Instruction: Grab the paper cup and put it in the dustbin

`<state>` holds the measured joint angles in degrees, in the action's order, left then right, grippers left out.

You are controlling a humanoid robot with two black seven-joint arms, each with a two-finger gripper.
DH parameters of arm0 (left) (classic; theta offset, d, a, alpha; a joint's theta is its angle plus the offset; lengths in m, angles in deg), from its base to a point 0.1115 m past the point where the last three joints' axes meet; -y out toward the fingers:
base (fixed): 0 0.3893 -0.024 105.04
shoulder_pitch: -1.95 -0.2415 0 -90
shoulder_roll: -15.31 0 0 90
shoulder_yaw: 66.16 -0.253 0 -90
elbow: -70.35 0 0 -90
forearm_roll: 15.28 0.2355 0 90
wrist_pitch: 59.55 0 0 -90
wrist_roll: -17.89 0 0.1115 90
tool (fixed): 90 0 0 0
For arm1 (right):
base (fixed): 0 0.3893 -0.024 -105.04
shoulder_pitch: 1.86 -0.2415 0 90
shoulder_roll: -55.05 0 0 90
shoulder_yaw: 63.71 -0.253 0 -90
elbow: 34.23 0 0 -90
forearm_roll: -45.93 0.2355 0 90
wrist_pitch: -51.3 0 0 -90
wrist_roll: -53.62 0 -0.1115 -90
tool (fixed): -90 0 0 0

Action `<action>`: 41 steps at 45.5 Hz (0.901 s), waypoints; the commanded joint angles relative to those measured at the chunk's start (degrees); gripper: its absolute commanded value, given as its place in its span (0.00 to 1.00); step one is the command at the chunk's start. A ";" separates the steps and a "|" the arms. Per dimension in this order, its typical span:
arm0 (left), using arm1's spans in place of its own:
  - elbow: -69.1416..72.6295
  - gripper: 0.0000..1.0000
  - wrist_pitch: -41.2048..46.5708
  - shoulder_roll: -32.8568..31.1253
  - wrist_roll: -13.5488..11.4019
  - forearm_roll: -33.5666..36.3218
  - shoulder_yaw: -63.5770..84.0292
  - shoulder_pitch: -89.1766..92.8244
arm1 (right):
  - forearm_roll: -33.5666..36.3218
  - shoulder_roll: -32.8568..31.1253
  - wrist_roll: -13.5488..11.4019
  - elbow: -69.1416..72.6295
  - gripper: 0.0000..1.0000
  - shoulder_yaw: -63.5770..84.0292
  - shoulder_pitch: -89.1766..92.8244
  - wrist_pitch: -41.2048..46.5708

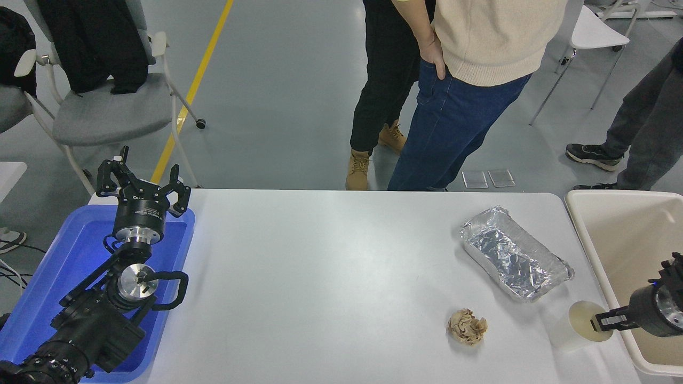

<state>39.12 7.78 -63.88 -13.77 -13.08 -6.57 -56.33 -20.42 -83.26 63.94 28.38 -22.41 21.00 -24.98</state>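
The white paper cup (575,328) stands upright near the table's front right corner, its cream inside showing. My right gripper (602,321) comes in from the right edge, and its tip lies over the right side of the cup's mouth, at the rim. The cream-beige dustbin (629,240) stands just right of the cup, beyond the table's right edge, under the right arm. My left gripper (142,184) is parked open over the blue tray at the left.
A silver foil tray (512,258) lies just behind the cup. A crumpled brown paper ball (467,326) lies left of it. A blue plastic tray (53,266) sits under the left arm. Two people stand at the far side; another person's legs show at the upper right.
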 commanded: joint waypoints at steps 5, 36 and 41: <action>0.03 0.99 0.00 0.00 0.02 0.00 -0.09 0.09 | 0.26 -5.12 0.22 6.20 0.00 0.62 -6.59 1.48; -0.06 0.99 0.00 0.00 0.11 0.09 -0.35 0.18 | 10.46 2.87 8.48 25.28 0.00 49.40 -70.84 15.37; -0.06 0.99 0.00 0.00 0.11 0.09 -0.35 0.18 | 10.46 3.40 8.39 25.63 0.00 49.49 -71.63 15.55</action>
<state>39.06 7.78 -63.88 -13.67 -13.00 -6.89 -56.15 -12.49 -83.86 70.36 52.05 18.88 -40.94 -10.75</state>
